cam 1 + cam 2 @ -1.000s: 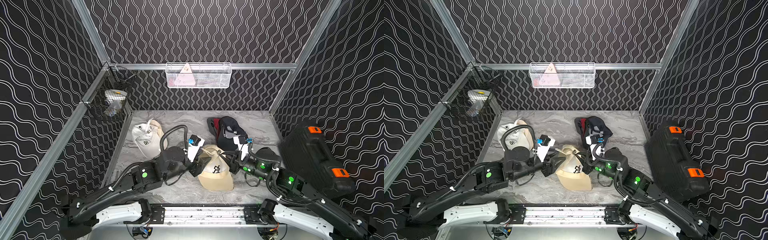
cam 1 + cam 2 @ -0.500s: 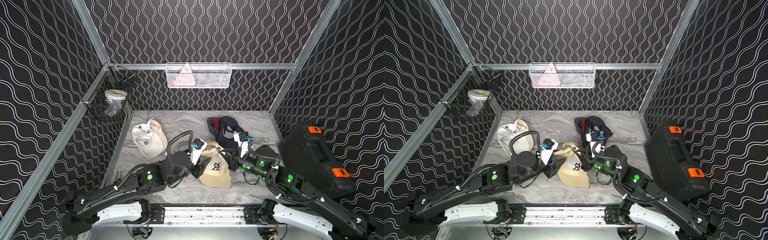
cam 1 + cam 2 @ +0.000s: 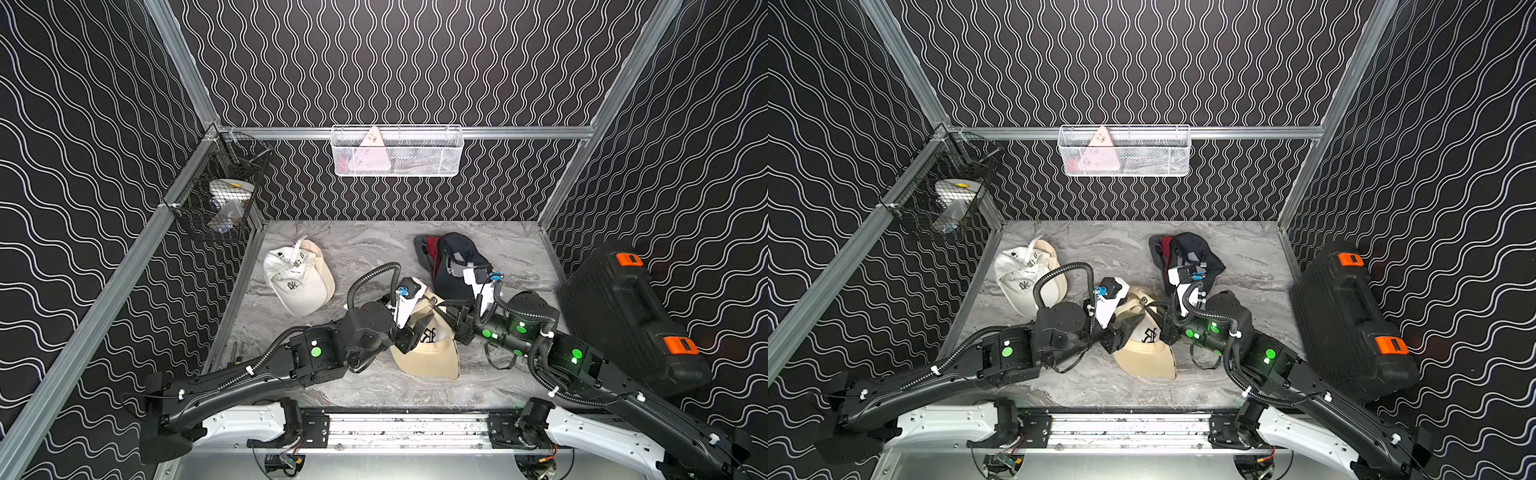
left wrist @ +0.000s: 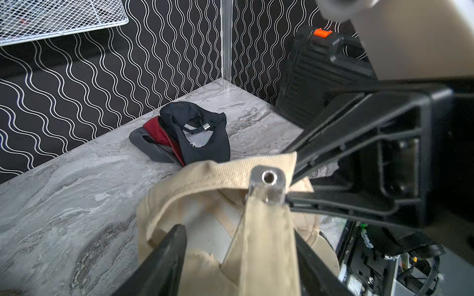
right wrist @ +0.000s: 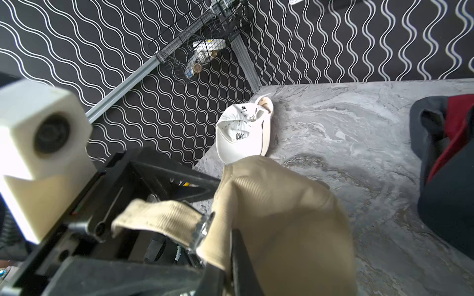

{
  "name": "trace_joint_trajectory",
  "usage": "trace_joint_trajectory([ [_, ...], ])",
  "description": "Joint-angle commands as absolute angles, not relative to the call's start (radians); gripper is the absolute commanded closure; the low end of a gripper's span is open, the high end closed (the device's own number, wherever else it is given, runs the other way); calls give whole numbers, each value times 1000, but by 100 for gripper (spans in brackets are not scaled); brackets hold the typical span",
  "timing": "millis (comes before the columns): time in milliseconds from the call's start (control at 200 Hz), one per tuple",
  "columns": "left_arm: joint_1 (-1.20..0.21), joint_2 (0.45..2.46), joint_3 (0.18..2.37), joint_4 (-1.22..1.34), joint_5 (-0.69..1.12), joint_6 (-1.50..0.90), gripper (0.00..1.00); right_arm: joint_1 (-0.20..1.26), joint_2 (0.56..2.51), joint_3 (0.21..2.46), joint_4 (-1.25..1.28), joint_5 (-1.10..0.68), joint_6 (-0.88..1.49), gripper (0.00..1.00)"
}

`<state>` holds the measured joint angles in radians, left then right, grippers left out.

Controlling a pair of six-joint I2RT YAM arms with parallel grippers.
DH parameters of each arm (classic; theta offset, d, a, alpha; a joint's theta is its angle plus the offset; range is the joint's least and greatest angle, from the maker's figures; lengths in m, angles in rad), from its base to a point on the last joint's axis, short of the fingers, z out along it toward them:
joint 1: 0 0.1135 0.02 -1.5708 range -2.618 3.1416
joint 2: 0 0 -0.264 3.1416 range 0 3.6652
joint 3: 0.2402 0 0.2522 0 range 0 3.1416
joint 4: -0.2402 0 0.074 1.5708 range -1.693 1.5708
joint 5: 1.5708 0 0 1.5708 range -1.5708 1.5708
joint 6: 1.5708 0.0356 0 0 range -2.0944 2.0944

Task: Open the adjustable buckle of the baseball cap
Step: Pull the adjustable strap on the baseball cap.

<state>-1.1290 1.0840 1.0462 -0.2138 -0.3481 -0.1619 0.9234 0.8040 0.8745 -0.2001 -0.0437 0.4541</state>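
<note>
The tan baseball cap (image 3: 432, 353) (image 3: 1146, 353) is held in the air over mid-table, its rear raised between both arms. Its silver buckle (image 4: 268, 184) (image 5: 202, 229) joins the tan strap (image 4: 266, 243) to the rear band. My left gripper (image 3: 415, 332) (image 4: 238, 243) is open. The strap runs between its two black fingers (image 4: 164, 256), with a gap on one side. From the other side, my right gripper (image 3: 451, 318) (image 5: 228, 256) is shut on the cap's fabric right beside the buckle.
A white cap (image 3: 299, 278) lies at the left, and a pile of dark caps (image 3: 453, 262) behind the right arm. A black case (image 3: 623, 316) stands along the right wall. A white wire basket (image 3: 397, 151) and a black one (image 3: 220, 203) hang on the walls.
My left gripper has shifted and turned a little at the cap's strap, and its jaws have widened. The cap has shifted and its rear has lifted. The right gripper stays shut.
</note>
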Motion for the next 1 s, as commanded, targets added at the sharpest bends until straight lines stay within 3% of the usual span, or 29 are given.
trace_joint_trajectory([
  [0, -1129, 1095, 1043, -152, -370, -154, 43, 923, 794, 865, -134, -65, 483, 100],
  [265, -1129, 1107, 1045, -143, -369, -147, 77, 923, 755, 842, -142, -51, 489, 100],
  [455, -1129, 1103, 1045, -145, -351, -143, 88, 924, 752, 843, -168, -37, 480, 100],
  [560, -1130, 1100, 1054, -169, -333, -138, 100, 925, 745, 833, -200, -13, 473, 100],
  [635, -1129, 1100, 1069, -203, -328, -140, 100, 923, 740, 824, -228, 0, 458, 100],
  [996, -1131, 1141, 1170, -428, -281, -153, 100, 923, 750, 836, -332, 14, 388, 79],
])
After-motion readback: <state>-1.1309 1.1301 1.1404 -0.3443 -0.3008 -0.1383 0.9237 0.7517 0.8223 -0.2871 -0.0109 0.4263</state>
